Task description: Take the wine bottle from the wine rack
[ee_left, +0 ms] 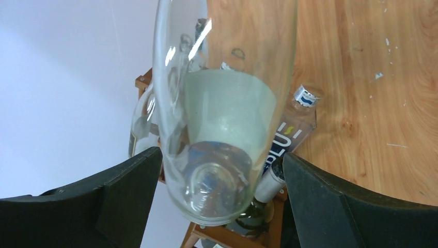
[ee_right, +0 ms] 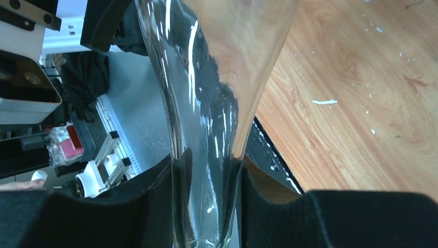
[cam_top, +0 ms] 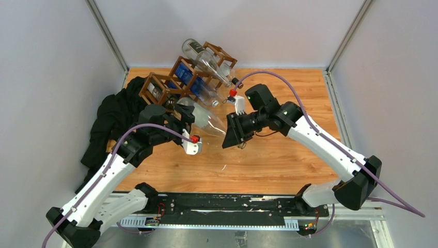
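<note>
Right fingers (ee_right: pixel 150 206) clamp wine bottle (cam_top: pixel 206 119) neck — base toward wine rack (cam_top: pixel 159 81).

A clear glass bottle (ee_right: pixel 206 93) runs down the middle, narrowing toward the bottom. There the right hand (ee_right: pixel 206 206) pinches its slim neck between two black fingers (ee_right: pixel 129 206), both pressed against the glass. The wooden bench (ee_right: pixel 361 77), flecked white, fills the right side.
</note>
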`<state>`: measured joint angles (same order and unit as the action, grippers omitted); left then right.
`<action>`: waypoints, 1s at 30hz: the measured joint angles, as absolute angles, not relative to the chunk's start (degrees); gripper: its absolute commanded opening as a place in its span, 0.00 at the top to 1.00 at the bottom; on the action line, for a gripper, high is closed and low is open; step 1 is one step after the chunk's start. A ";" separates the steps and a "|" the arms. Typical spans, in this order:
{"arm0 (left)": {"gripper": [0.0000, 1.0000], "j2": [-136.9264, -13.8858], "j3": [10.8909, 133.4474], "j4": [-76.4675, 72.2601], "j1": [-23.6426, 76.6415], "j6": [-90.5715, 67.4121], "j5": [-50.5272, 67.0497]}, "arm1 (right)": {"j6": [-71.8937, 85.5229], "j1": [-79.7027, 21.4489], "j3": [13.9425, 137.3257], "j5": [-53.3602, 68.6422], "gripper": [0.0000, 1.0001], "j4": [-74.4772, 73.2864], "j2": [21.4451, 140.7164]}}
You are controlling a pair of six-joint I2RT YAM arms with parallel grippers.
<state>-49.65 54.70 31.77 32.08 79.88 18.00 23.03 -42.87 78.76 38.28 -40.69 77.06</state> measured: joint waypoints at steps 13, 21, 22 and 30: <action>0.07 -45.76 49.41 31.88 32.69 80.36 17.85 | 20.01 -50.59 80.23 31.09 1.00 -45.08 77.28; 0.02 -42.78 45.34 28.80 32.77 79.81 18.17 | 19.09 -52.51 80.31 28.45 1.00 -46.04 77.30; 0.02 -42.68 45.01 28.40 32.77 79.42 18.17 | 18.70 -52.60 80.31 28.53 1.00 -46.13 77.30; 0.00 -42.61 44.77 28.38 32.77 74.04 18.17 | 16.10 -54.37 80.31 29.06 1.00 -46.13 76.93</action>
